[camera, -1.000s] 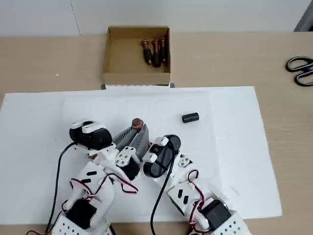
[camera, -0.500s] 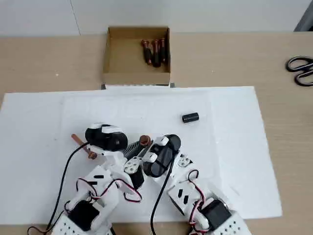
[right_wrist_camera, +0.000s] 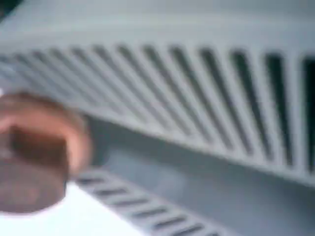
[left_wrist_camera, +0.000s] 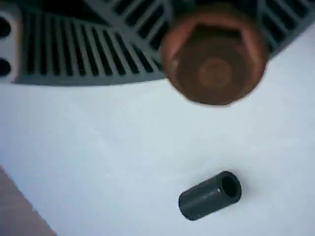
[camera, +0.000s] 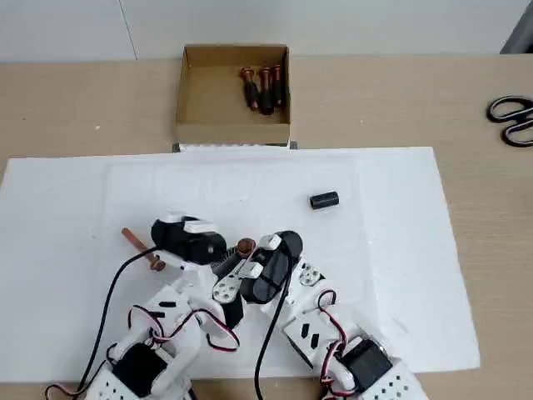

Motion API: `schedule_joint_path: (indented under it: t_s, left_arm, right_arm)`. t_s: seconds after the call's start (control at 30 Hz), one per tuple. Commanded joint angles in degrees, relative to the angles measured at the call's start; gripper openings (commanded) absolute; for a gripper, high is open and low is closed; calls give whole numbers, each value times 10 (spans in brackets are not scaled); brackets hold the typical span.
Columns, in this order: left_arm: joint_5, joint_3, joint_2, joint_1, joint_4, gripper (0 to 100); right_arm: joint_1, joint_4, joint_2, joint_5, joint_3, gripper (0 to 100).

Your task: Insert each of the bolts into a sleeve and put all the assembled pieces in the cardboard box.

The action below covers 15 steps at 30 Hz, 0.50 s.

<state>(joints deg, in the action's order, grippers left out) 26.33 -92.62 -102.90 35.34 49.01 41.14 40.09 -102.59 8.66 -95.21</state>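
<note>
My left gripper [camera: 237,255] is shut on a copper bolt [camera: 246,246]. Its round head [left_wrist_camera: 214,54] pokes out between the grey ribbed fingers [left_wrist_camera: 88,54]. My right gripper [camera: 255,272] sits pressed against the left one, and its wrist view has the bolt head [right_wrist_camera: 34,152] very close beside a grey ribbed surface [right_wrist_camera: 197,98]. A black sleeve [camera: 324,200] lies on the white paper beyond both arms, also seen lying on its side [left_wrist_camera: 210,195]. A second bolt [camera: 141,249] lies loose on the paper left of the left arm. The cardboard box [camera: 200,100] holds several assembled pieces [camera: 264,87].
White paper [camera: 400,267] covers the near part of the wooden table. Scissors [camera: 510,119] lie at the far right edge. The box stands just past the paper's far edge.
My left arm has drawn back toward the near edge with the bolt, whose head now sits beside the right arm. This uncovered the loose bolt on the left. The right arm shifted slightly left.
</note>
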Motion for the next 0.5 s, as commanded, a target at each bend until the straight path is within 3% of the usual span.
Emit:
schedule_joint_path:
  t_s: [0.0,0.17,0.37,0.47]
  left_arm:
    - [-46,-8,4,25,31,7]
    - [-62,-8,4,24,33,17]
    - [-67,-8,4,22,50,201]
    - [-84,-7,4,1,50,234]
  right_arm:
    - [-8,-7,-10,4,55,2]
    - [-8,-5,-10,4,55,2]
    - [-8,-4,-10,4,55,2]
    - [-8,-4,-10,4,55,2]
